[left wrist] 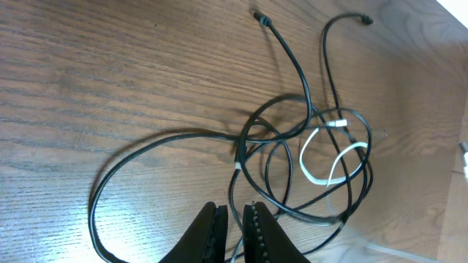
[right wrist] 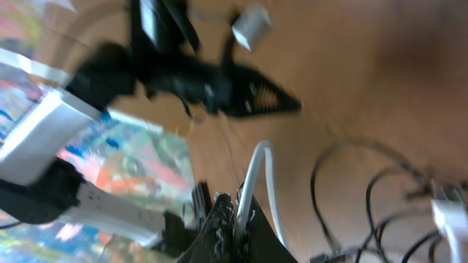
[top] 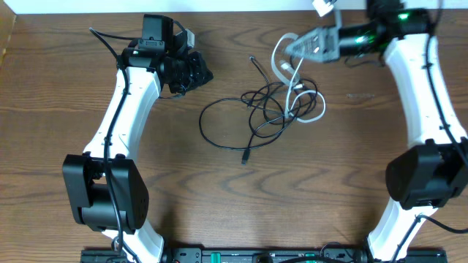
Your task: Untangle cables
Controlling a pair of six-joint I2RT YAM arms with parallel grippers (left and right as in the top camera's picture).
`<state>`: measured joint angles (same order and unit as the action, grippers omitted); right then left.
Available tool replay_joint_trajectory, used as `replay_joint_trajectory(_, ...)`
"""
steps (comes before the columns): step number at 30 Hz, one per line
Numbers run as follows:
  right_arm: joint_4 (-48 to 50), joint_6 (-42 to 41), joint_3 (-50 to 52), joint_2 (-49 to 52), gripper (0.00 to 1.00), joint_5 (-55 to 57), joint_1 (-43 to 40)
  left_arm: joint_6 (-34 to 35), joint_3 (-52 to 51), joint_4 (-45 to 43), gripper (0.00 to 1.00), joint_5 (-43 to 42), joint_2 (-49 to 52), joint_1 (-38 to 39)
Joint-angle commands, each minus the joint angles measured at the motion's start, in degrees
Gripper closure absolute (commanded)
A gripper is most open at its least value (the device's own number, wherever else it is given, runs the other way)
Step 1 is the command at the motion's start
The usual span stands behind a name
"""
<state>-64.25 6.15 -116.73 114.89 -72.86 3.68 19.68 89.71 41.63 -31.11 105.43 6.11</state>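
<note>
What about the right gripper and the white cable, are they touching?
Touching. Right wrist view: the right gripper is shut on the white cable, which rises from between its fingers.

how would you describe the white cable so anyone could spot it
Start at the tangle of black cables in the middle of the wooden table. On its right side a white cable loops up into the shut right gripper. It is the only white cord.

A brown desk [top: 219, 190] with wavy wood grain fills most of every view. A pale white strip [top: 219, 6] runs along its far edge. In the right wrist view, a blurred patch of blue, orange and pink colour [right wrist: 124, 164] sits beside the desk's edge, too smeared to identify.
</note>
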Motion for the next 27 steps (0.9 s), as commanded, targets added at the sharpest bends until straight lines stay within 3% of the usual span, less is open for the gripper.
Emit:
replay_joint_trajectory(1,0.83,-8.46,-6.27,-1.86,0.99,0.92,-2.86,0.33,0.35,0.13,0.86,0.74,-0.94,-0.09)
replay_joint_trajectory(4,0.2,-10.64,-9.9,-1.88,0.99,8.04,-4.44,0.33,0.35,0.17,0.84,0.7,-0.94,0.35)
replay_joint_trajectory(8,-0.87,-11.76,-11.02,-1.88,0.99,12.46,-4.72,0.31,-0.11,0.5,0.49,0.7,-0.79,2.84)
replay_joint_trajectory(10,-2.23,-11.74,-10.99,-1.84,0.99,14.49,-4.72,0.24,-0.83,0.17,0.42,0.72,-0.26,4.81)
replay_joint_trajectory(21,-4.17,-11.39,-10.99,-1.84,0.99,15.96,-4.79,-7.45,-2.12,-10.58,0.39,-1.64,6.93,19.08)
replay_joint_trajectory(27,-4.72,-11.19,-10.99,-1.84,0.99,15.98,-4.79,-13.75,-2.12,-16.52,0.39,-1.18,10.32,23.04)
